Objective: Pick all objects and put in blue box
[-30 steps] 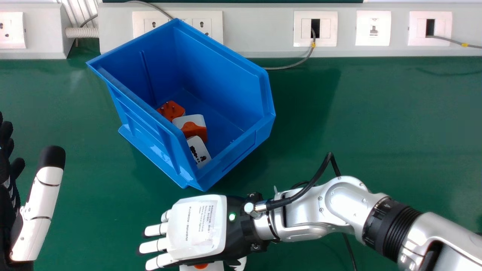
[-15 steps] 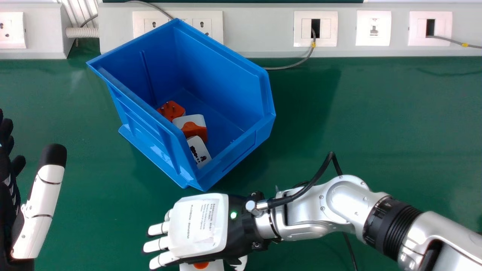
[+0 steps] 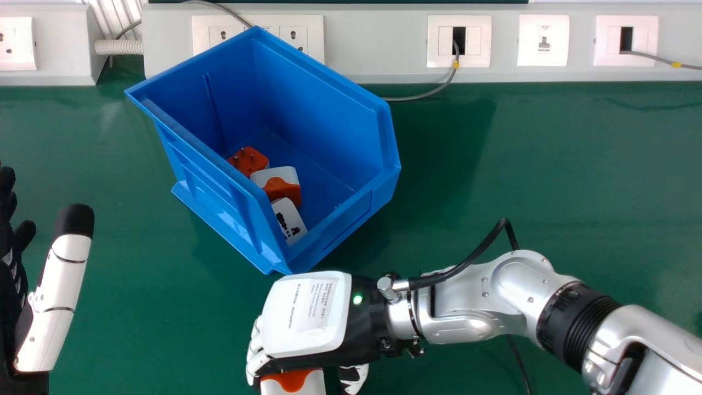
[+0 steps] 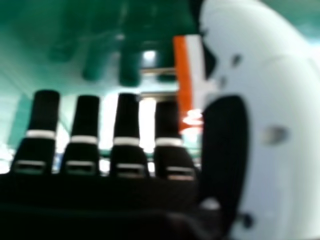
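Observation:
In the head view my right hand (image 3: 310,315) is at the bottom centre, back up, its fingers curled down round a white and orange plug adapter (image 3: 299,382) on the green table, with the thumb on the other side. The right hand view shows the adapter (image 4: 184,80) between the fingers of my right hand (image 4: 127,120) and its thumb. The blue box (image 3: 351,219) holds an orange adapter with pins (image 3: 249,160), a white and orange one (image 3: 283,185) and a white socketed one (image 3: 289,220). At the left edge my left hand (image 3: 57,296) is open and holds nothing.
A wall trunking (image 3: 378,46) with white sockets runs along the table's back edge, just behind the box. A grey cable (image 3: 422,97) rests on the table beside the box. A black cable (image 3: 480,247) loops over my right wrist.
My right hand has moved slightly right and up in the view, and its fingers have curled down round the adapter, more of which now shows. The left hand has shifted only slightly.

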Controlling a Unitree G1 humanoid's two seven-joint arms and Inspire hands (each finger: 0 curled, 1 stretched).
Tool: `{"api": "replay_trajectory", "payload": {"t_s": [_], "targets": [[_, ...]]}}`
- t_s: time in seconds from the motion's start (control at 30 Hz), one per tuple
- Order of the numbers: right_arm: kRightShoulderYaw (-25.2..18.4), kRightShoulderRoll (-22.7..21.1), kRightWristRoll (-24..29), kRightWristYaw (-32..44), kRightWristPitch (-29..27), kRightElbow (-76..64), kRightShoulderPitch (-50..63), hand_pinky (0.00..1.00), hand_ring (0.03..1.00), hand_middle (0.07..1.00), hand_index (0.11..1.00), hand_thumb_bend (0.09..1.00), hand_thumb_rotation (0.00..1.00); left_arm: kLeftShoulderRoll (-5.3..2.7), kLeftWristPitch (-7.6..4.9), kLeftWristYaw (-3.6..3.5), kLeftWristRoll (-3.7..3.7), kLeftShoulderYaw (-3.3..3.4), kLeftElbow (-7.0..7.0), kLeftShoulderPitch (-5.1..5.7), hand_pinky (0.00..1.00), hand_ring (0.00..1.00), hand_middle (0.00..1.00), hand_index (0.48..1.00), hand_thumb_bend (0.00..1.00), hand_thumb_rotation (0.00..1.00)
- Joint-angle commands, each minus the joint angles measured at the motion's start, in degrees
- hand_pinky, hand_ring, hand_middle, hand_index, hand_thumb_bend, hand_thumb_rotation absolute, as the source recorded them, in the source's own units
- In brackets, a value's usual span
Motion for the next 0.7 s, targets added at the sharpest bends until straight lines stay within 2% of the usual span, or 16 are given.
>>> {"api": "replay_trajectory", "payload": {"t_s": [0.0, 0.17, 0.2, 0.27, 0.3, 0.33, 0.43, 0.6, 0.67], "targets": [[2.5, 0.5, -1.7, 1.6, -1.7, 0.9, 5.0, 0.58, 0.703, 0.700, 0.605, 0.555, 0.06, 0.54, -0.50, 0.39, 0.71, 0.53, -0.48, -0.28, 0.95, 1.00, 1.00, 1.000, 0.67, 0.85], [1.8, 0.2, -2.2, -0.4, -1.1, 0.0, 5.8, 0.49, 0.611, 0.641, 0.579, 0.528, 0.04, 0.67, -0.56, 0.50, 0.56, 0.89, -0.25, -0.54, 0.95, 1.00, 1.00, 1.000, 0.67, 0.86], [2.1, 0.0, -3.0, -1.5, -0.9, -0.4, 5.7, 0.41, 0.508, 0.606, 0.557, 0.529, 0.03, 0.65, -0.63, 0.52, 0.58, 0.93, -0.21, -0.53, 0.95, 1.00, 1.00, 1.000, 0.67, 0.86], [2.4, 0.2, -3.5, -2.0, -1.4, 0.0, 5.4, 0.41, 0.508, 0.606, 0.557, 0.529, 0.03, 0.57, -0.71, 0.54, 0.56, 0.98, -0.25, -0.42, 0.95, 1.00, 1.00, 1.000, 0.67, 0.86], [2.3, 0.3, -3.3, -1.7, -1.6, 0.2, 5.3, 0.34, 0.423, 0.564, 0.540, 0.528, 0.02, 0.52, -0.74, 0.54, 0.55, 0.98, -0.27, -0.36, 0.95, 1.00, 1.00, 1.000, 0.67, 0.86], [2.3, 0.4, -3.2, -1.7, -1.8, 0.3, 5.2, 0.27, 0.349, 0.473, 0.526, 0.525, 0.04, 0.48, -0.77, 0.54, 0.53, 0.98, -0.29, -0.30, 0.95, 1.00, 1.00, 1.000, 0.67, 0.86], [2.5, 0.5, -3.5, -2.6, -2.1, 0.6, 5.0, 0.15, 0.199, 0.285, 0.498, 0.520, 0.08, 0.37, -0.84, 0.57, 0.51, 0.93, -0.29, -0.17, 0.95, 1.00, 1.00, 1.000, 0.67, 0.86], [2.9, 0.7, -3.9, -3.7, -2.3, 1.2, 4.7, 0.04, 0.080, 0.135, 0.476, 0.516, 0.11, 0.43, -1.18, 0.51, 0.43, 0.99, -0.09, -0.09, 0.95, 1.00, 1.00, 1.000, 0.68, 0.86], [3.3, 0.7, -4.7, -5.5, -2.3, 1.3, 4.5, 0.04, 0.071, 0.124, 0.475, 0.515, 0.11, 0.49, -1.31, 0.45, 0.34, 1.06, 0.02, -0.03, 0.95, 1.00, 1.00, 1.000, 0.68, 0.86]]}}
